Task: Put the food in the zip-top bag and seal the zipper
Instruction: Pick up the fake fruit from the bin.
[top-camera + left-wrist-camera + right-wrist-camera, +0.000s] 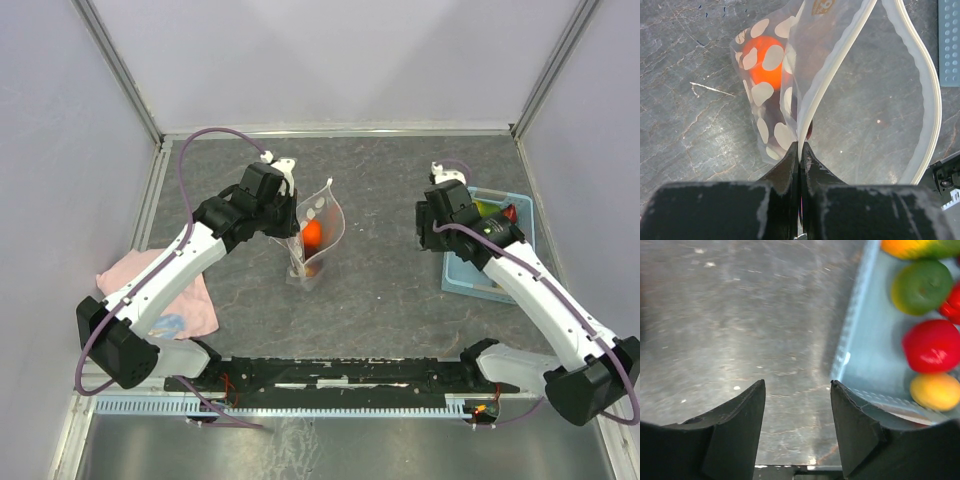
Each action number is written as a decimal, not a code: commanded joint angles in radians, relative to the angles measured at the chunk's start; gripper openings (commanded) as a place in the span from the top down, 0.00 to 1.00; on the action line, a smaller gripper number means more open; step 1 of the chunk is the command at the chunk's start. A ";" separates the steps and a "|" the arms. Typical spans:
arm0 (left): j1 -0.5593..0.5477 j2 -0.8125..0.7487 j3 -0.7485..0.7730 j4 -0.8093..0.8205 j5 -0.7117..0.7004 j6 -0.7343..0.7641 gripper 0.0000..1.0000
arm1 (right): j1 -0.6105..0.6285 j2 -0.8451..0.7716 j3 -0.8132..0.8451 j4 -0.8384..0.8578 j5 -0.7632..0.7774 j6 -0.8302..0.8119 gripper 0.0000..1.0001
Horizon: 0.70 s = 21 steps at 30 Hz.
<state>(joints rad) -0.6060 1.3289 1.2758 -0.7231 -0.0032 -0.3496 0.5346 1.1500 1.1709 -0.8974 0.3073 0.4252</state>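
The zip-top bag [322, 225] stands upright mid-table with its mouth held wide. My left gripper [800, 146] is shut on the bag's near rim, and it sits just left of the bag [290, 222] in the top view. The whitish zipper [836, 75] curves round the open mouth. An orange fruit [761, 70] lies inside behind the white spots. My right gripper [797, 383] is open with nothing in it, over bare table just left of the basket; in the top view it is at the basket's left edge [436, 234]. More food lies in the basket: green [922, 287], red [932, 346] and yellow-orange [935, 391] fruits.
The light-blue basket [470, 285] stands at the right, and its wall [850, 340] is close to my right fingers. A pink cloth [160, 285] lies at the left under the left arm. Grey walls enclose the table on three sides.
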 commanded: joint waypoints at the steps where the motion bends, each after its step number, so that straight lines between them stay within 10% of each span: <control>1: 0.005 -0.012 0.010 0.023 -0.023 0.019 0.97 | -0.097 -0.031 -0.050 0.001 0.113 0.043 0.36; 21: 0.005 -0.015 0.008 0.022 -0.030 0.021 0.97 | -0.572 0.061 -0.211 0.227 0.091 0.013 0.00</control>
<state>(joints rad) -0.6060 1.3289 1.2758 -0.7235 -0.0246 -0.3496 0.0360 1.1793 0.9905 -0.7559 0.4438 0.4488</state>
